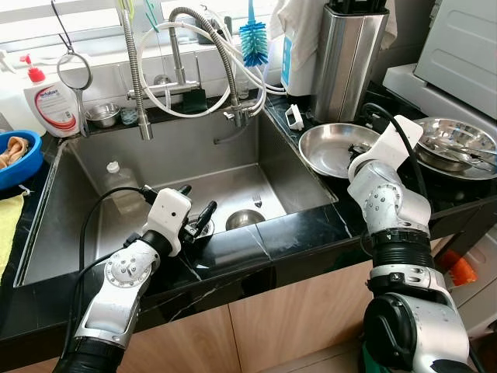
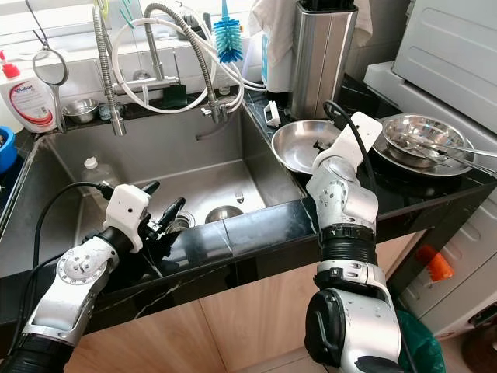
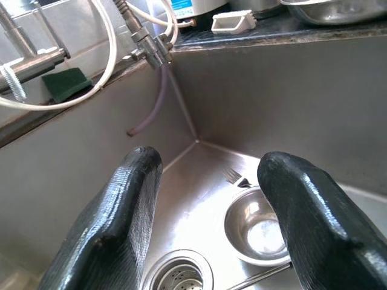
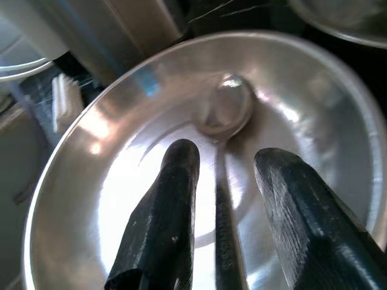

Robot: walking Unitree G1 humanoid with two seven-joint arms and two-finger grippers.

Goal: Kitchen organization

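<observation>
I have two pincers in play. My right pincer (image 4: 221, 211) sits low over the wide, shallow steel pan (image 1: 330, 148) on the black stone worktop (image 1: 303, 229) to the right of the sink, its two black fingers (image 4: 166, 211) spread apart with the handle of a single steel spoon (image 4: 225, 112) lying between them; the spoon's bowl rests near the pan's middle, and I cannot tell whether either finger touches the handle. My left pincer (image 3: 208, 223) hangs released over the front edge of the stainless steel sink (image 1: 78, 233), gripping nothing. Down in the basin I count one small round steel bowl (image 3: 257, 226), one steel fork (image 3: 233, 176) lying just beyond it, and one round drain strainer (image 3: 178, 278) near the bowl. One clear plastic bottle with a white cap (image 1: 116, 183) lies at the basin's left side. Further right on the worktop, a second, deeper steel bowl (image 1: 458, 144) holds several utensils. One blue bottle brush (image 1: 253, 39) stands behind the taps.
</observation>
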